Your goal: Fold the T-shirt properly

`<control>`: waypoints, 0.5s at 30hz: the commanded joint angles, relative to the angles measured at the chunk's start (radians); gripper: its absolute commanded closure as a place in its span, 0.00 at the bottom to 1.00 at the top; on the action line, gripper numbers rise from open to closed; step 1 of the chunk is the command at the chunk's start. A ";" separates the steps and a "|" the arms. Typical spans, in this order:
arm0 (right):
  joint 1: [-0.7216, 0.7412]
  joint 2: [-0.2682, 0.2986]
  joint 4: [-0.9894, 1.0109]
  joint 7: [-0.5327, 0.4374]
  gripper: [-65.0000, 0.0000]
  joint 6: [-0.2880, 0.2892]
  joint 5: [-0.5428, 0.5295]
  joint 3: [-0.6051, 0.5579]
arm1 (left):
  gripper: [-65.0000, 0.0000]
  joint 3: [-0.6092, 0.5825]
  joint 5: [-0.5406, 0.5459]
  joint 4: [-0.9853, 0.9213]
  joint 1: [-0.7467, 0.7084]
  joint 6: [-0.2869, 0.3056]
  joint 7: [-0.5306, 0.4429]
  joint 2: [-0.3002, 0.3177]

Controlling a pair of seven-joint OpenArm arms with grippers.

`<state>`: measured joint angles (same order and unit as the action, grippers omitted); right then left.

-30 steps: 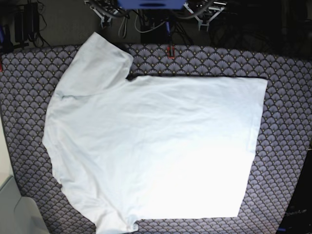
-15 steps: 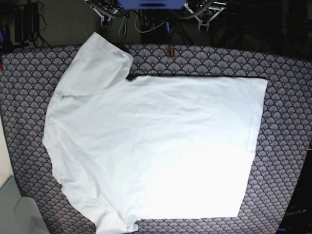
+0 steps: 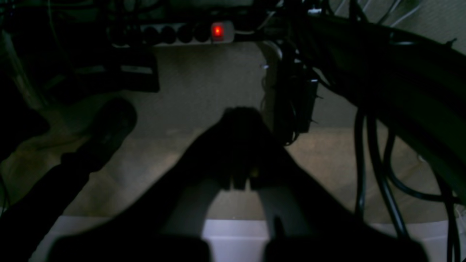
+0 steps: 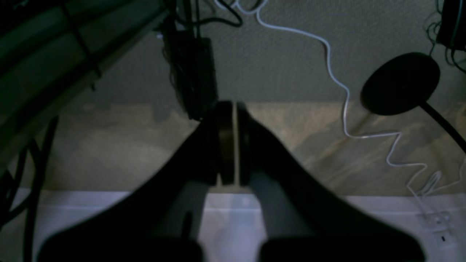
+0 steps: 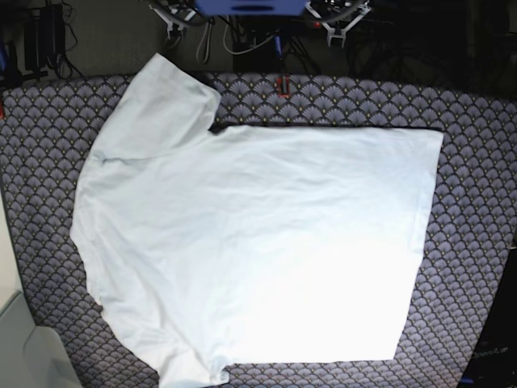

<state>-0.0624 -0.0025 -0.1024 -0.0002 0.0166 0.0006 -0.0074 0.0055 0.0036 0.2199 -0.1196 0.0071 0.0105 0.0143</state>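
The worktop point(image 5: 485, 162), covered in a purple scallop pattern, fills the base view. The T-shirt point(image 5: 258, 250) lies spread flat across most of it, wrinkled, with 1 sleeve reaching to the far left edge and another at the near left; its hem runs along the right side. No claw touches it.

Both arms are drawn back past the far edge, their wrist cameras looking down at the floor. The left claw point(image 3: 240, 145) is clenched, fingers pressed together, holding nothing. The right claw point(image 4: 235, 142) is likewise clenched on nothing, with only a thin sliver of light between its fingers.

Smaller items: a white cable point(image 4: 338, 83) trails over the floor; a power strip's red light point(image 3: 217, 31) glows.
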 commanded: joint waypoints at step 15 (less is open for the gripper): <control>-0.092 0.002 -0.112 -0.070 1.00 -0.011 0.005 -0.001 | 1.00 0.001 -0.003 0.032 -0.042 -0.002 -0.011 0.008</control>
<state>-0.1387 -0.0025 -0.2214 -0.0788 0.0170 0.0044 -0.0074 0.0055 0.0044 0.2504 -0.1497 0.0040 0.0006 0.0193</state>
